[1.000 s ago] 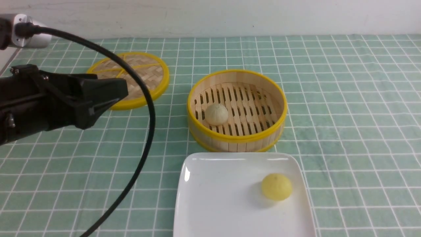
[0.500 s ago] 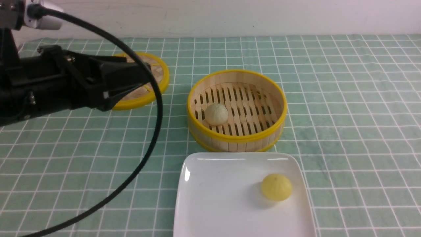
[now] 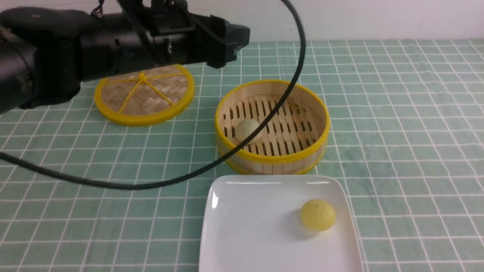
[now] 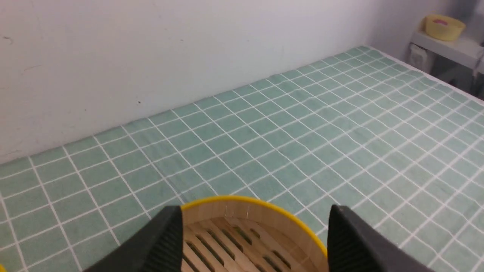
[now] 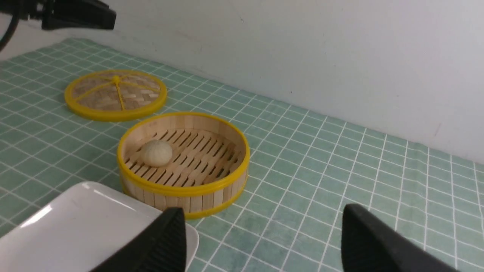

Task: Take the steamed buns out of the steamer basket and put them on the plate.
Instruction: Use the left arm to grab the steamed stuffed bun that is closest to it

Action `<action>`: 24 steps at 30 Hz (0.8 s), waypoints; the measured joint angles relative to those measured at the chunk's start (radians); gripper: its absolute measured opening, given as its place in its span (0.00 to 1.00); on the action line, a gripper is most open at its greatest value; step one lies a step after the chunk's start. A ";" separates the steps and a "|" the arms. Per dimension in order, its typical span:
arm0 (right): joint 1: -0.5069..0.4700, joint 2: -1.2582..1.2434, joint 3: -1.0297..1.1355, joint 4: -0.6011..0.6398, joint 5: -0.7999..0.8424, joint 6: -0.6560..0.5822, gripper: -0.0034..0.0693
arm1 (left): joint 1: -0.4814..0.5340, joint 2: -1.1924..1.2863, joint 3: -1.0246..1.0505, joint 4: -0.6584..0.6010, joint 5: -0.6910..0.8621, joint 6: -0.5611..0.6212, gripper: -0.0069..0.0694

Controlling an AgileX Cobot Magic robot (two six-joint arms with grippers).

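Targeting beige bun (image 3: 248,130) in basket (image 3: 272,164) | L, R jaws spread, empty | bun not yet below L jaws: you get over it first, then drop, straddle it, miss rim.

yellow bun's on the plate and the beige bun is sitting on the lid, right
Not quite. The beige bun is in the basket, not on the lid, which lies bare off to the side. The front view shows this. The yellow bun is on the plate, as you said.
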State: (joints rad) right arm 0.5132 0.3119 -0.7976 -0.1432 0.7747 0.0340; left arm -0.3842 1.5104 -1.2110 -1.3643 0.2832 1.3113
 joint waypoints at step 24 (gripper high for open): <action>0.000 0.000 0.000 -0.021 0.032 -0.052 0.78 | 0.000 0.353 -0.500 1.132 0.568 -0.899 0.76</action>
State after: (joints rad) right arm 0.5132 0.3119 -0.7976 -0.1640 0.8064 -0.0176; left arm -0.3842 1.8637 -1.7110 -0.2320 0.8514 0.4121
